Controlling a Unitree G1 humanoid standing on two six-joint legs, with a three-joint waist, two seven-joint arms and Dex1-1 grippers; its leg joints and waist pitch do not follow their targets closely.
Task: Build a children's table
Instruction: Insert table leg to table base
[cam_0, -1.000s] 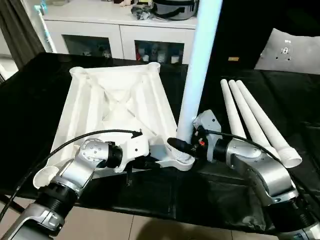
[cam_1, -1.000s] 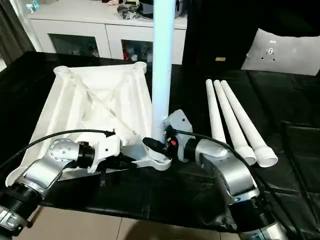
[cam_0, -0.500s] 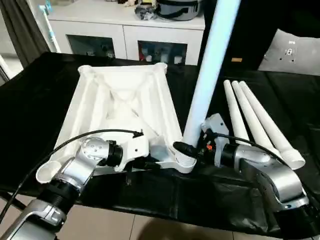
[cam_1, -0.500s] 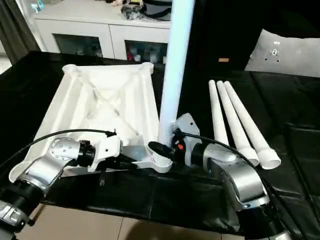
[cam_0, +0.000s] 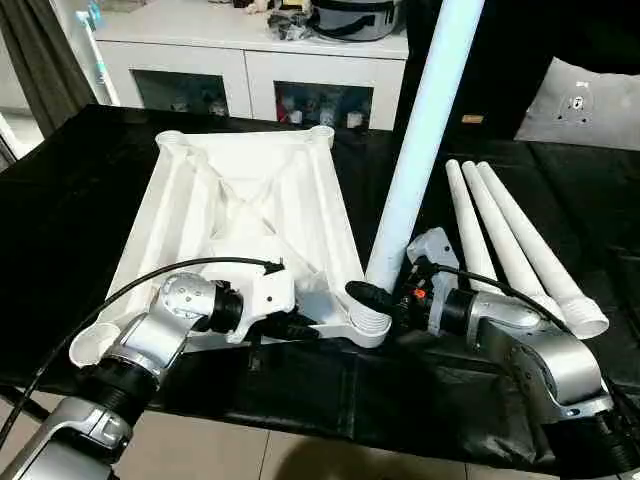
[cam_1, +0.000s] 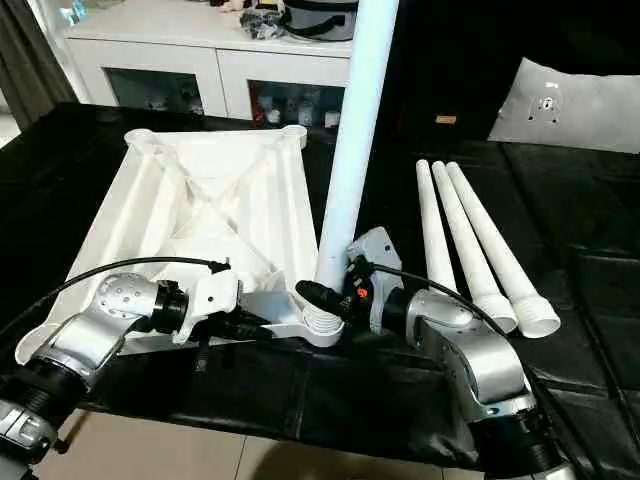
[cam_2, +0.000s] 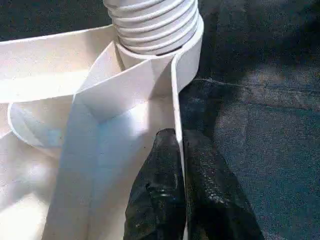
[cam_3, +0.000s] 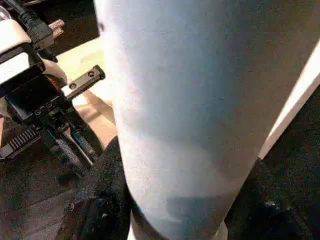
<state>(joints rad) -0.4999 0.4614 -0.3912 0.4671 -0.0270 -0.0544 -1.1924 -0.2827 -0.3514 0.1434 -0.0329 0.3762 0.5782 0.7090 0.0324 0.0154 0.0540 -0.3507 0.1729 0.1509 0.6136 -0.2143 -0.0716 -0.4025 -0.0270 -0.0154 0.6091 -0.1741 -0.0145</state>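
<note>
A: Where's the top (cam_0: 240, 210)?
B: Centre-left, ribs up. The left gripper (cam_2: 178, 150) pinches its near rim.
A: And the right gripper (cam_0: 372, 297)?
B: Clamped on the leg (cam_0: 420, 140) standing tilted in the near corner socket (cam_0: 368, 325); three legs (cam_0: 510, 245) lie right.

Left arm: was extended forward and inward, the silver forearm angled toward the centre.
Left gripper (cam_2: 179, 170): its 2 black fingers were pinched together on a thin wall of the table top (cam_0: 250, 200).
Right arm: was bent at the elbow, the forearm turned inward.
Right gripper (cam_0: 385, 300): was clamped around the base of the upright leg (cam_0: 420, 150).
</note>
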